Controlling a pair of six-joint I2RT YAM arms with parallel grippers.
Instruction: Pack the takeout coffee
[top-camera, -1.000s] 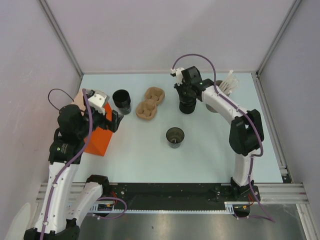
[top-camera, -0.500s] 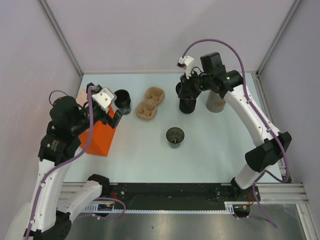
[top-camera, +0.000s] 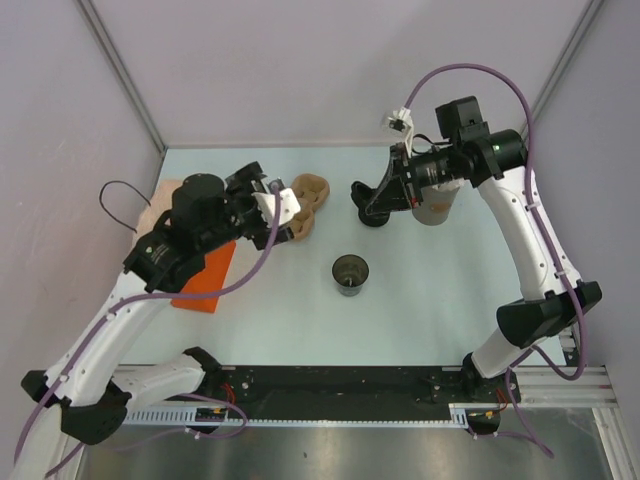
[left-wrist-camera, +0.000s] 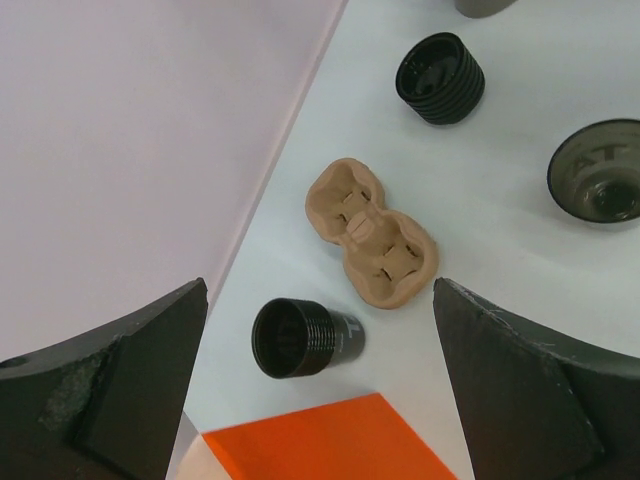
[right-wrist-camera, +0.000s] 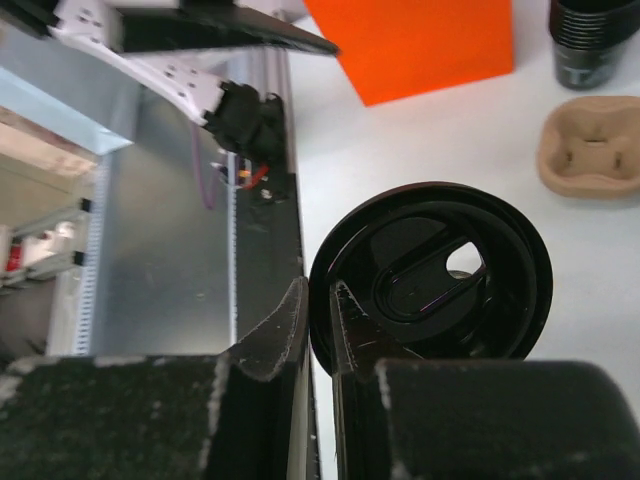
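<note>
Right end effector (right-wrist-camera: 318, 300): narrow, pinching the lid (right-wrist-camera: 430, 270) just lifted from its stack (left-wrist-camera: 440, 78).
Left end effector (left-wrist-camera: 320, 290): wide, empty, swung off the bag (left-wrist-camera: 330, 440).
Meaning: your cup (top-camera: 350, 272), frame centre, likely awaits capping.

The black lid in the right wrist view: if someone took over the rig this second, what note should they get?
Left fingers: wide open, empty, hovering above the pulp carrier.
Right fingers: shut on the black lid, pinching its rim.
Open cup: upright and lidless, between the two arms.
Orange bag: far left, partly under the left arm.
Done: lid in hand.
Left, probably: press the lid on the cup, then put the cup in the bag.
</note>
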